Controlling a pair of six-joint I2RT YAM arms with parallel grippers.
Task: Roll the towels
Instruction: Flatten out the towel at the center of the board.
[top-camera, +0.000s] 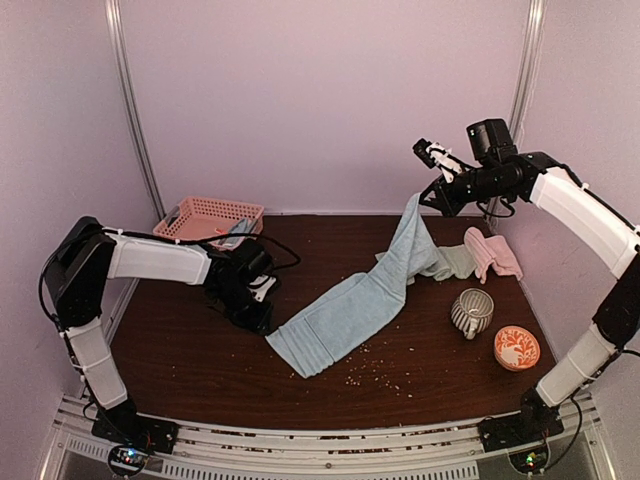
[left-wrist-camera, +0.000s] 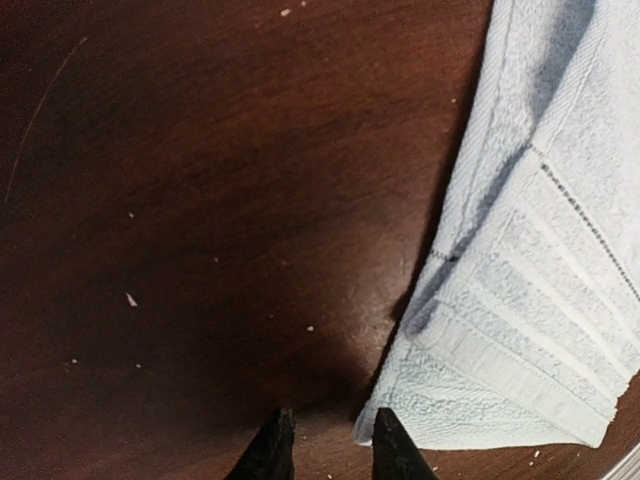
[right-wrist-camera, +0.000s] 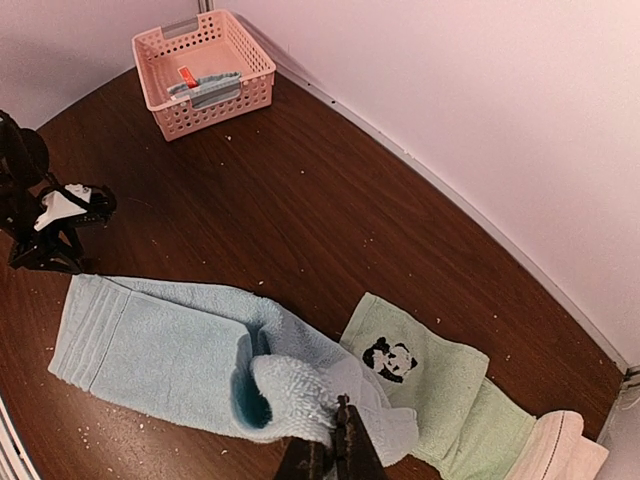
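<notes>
The right claw (top-camera: 428, 197) is clamped shut on one end of the blue towel (top-camera: 350, 310), holding that end up at the upper right of the overhead view. The rest of the towel slopes down to the counter (top-camera: 190, 370) and lies stretched toward the lower centre. The left claw (left-wrist-camera: 330, 455) is partly open just beside the towel's low corner, with bare wood between its tips and nothing gripped. Near the raised end, the green towel (right-wrist-camera: 440, 375) lies flat with its small dark mark facing up. The pink towel (top-camera: 492, 255) rests against its right end. A basket (top-camera: 208, 218) sits at the back left. A mug (top-camera: 472, 312) and a bowl (top-camera: 517, 348) sit at the lower right.
</notes>
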